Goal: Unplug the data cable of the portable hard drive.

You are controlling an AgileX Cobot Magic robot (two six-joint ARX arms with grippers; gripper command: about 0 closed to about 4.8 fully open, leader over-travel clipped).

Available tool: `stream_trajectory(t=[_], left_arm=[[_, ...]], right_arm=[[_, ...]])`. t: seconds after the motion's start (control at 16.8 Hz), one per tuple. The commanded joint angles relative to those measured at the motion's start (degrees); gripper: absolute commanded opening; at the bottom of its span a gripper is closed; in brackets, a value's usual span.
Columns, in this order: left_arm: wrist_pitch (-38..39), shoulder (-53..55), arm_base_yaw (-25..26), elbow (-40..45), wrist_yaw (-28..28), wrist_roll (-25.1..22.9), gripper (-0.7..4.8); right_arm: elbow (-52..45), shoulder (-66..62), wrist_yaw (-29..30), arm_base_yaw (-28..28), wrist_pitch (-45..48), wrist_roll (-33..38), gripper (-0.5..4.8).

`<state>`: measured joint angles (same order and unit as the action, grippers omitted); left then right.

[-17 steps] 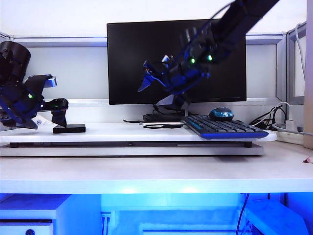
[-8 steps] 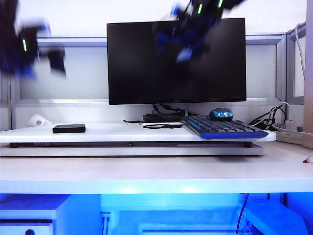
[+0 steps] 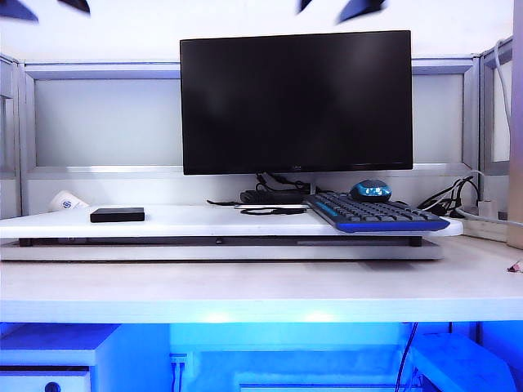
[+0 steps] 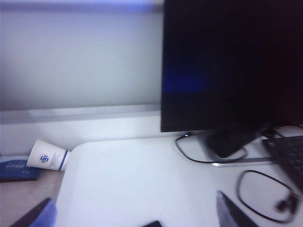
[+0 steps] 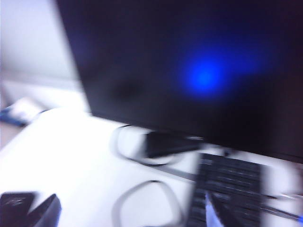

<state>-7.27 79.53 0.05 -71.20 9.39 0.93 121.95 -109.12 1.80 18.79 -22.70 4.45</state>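
1. Both jaws spread wide, empty: left gripper (image 4: 132, 215) and right gripper (image 5: 130, 213) at the exterior view's top edge.
2. I judge unplugging done: hard drive (image 3: 117, 215) lower left on the surface (image 3: 204, 219), cable (image 3: 268, 211) looped centre.

Matt plastics on a smooth white desk

Portable hard drive (image 3: 117, 215): matt black plastic. Monitor (image 3: 296, 102): dark glossy screen. Paper cup (image 4: 48, 156). White board (image 3: 204, 220): smooth, faintly shiny.
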Motion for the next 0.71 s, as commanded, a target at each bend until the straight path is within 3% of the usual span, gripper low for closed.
stream_trajectory(t=[0.06,0.36,0.71], left_arm=[[5.05,-4.92,0.04,-0.09,1.4,-0.07,4.79],[9.18,-12.59,0.04,-0.07,2.45,-0.52,4.44],[22.21,-23.15,0.07,0.17,5.73,-0.5,4.42]], right_arm=[[0.31,6.47,-0.7,-0.94,-0.87,-0.24,3.91],[0.17,18.43,-0.81,-0.52,-7.52,-3.89,3.91],[0.02,27.1,-2.1,-0.55,-22.12,-8.07,3.91]])
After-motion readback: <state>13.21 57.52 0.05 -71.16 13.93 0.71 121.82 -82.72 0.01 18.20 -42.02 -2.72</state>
